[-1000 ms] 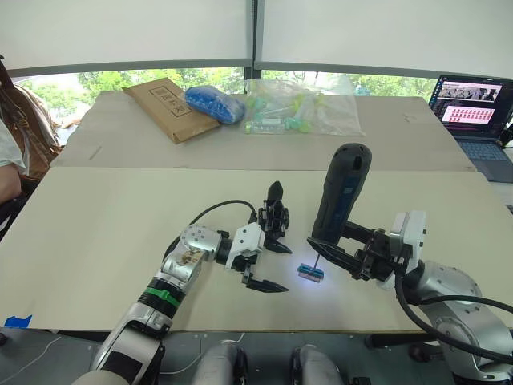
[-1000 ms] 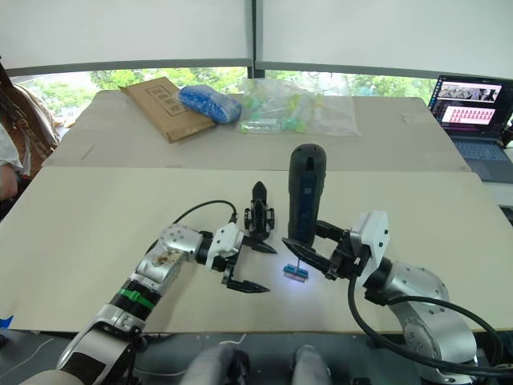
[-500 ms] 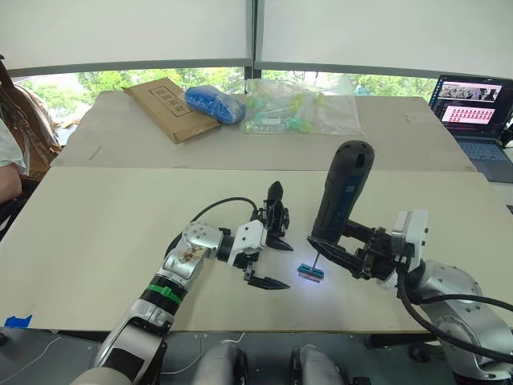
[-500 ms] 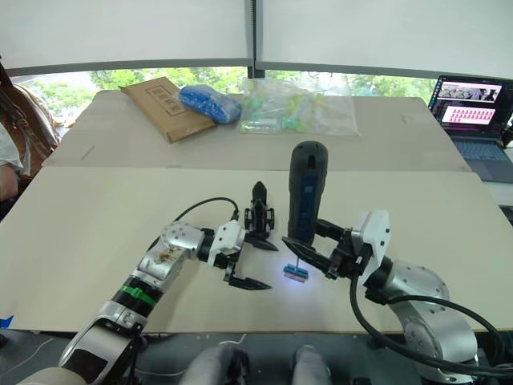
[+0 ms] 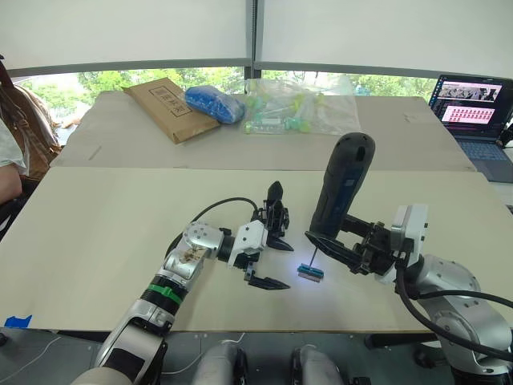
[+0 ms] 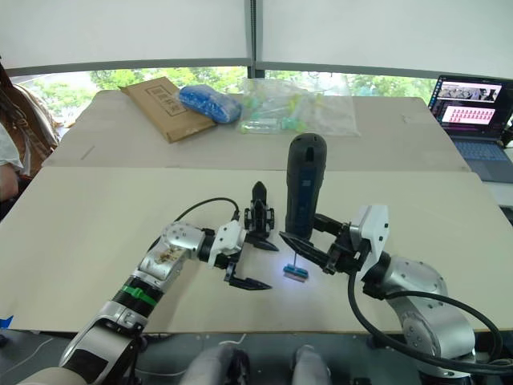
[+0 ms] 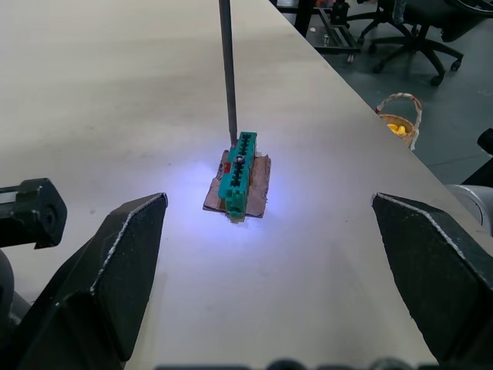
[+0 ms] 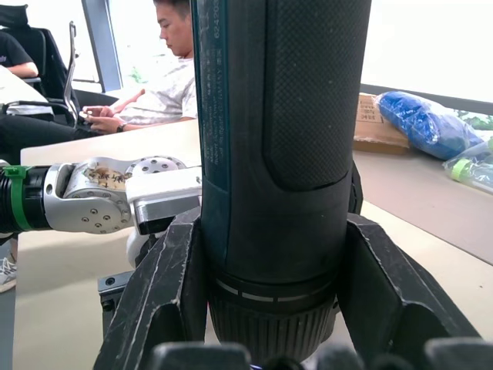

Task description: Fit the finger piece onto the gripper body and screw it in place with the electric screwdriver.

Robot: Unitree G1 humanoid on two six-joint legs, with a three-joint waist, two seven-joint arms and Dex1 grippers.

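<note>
R gripper (image 6: 309, 250) clamps upright dark blue-black cylindrical electric screwdriver (image 6: 303, 188), bit on small green block (image 7: 239, 174); black gripper body w/ upright finger (image 6: 258, 215) at its 9 o'clock, by open-jawed L gripper (image 6: 252, 261).

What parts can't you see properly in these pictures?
- The screwdriver tip: in the right wrist view its own thick body hides it.
- The gripper body: in the eye views the left gripper partly covers its base.
- The green block: too small in the eye views to tell whether the bit touches it.
</note>
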